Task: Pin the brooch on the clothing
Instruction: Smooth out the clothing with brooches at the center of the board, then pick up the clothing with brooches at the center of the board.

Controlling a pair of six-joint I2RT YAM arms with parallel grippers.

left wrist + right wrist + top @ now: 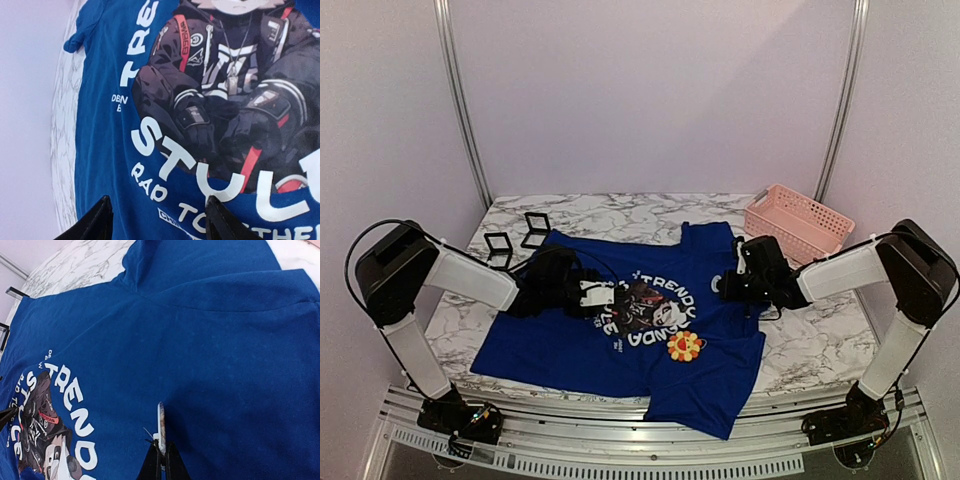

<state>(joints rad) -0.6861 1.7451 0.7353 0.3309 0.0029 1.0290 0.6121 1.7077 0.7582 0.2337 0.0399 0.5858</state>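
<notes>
Lying on the clothing point(550, 345), the flower brooch point(684, 346) appears only from above.

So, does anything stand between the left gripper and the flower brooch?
Nothing visible does. From the open left gripper to the flower brooch there is only the flat T-shirt with its print; the brooch lies on it.

From where I stand, the royal blue short-sleeved T-shirt point(550, 340) is soft, matt cloth, rumpled at the sleeves. Its white-and-black panda print point(225, 100) lies smoother, with a faint rubbery sheen. The small round yellow, orange and red flower brooch point(685, 346) looks matt; I can't tell what it's made of. The white, grey-veined marble-look tabletop point(620, 210) is smooth and slightly glossy. The pink slotted basket point(798, 222) is plastic. The right gripper point(161, 449) has matt black fingers point(151, 462) pinching a second brooch, thin, pale and hard-looking, seen edge-on.
</notes>
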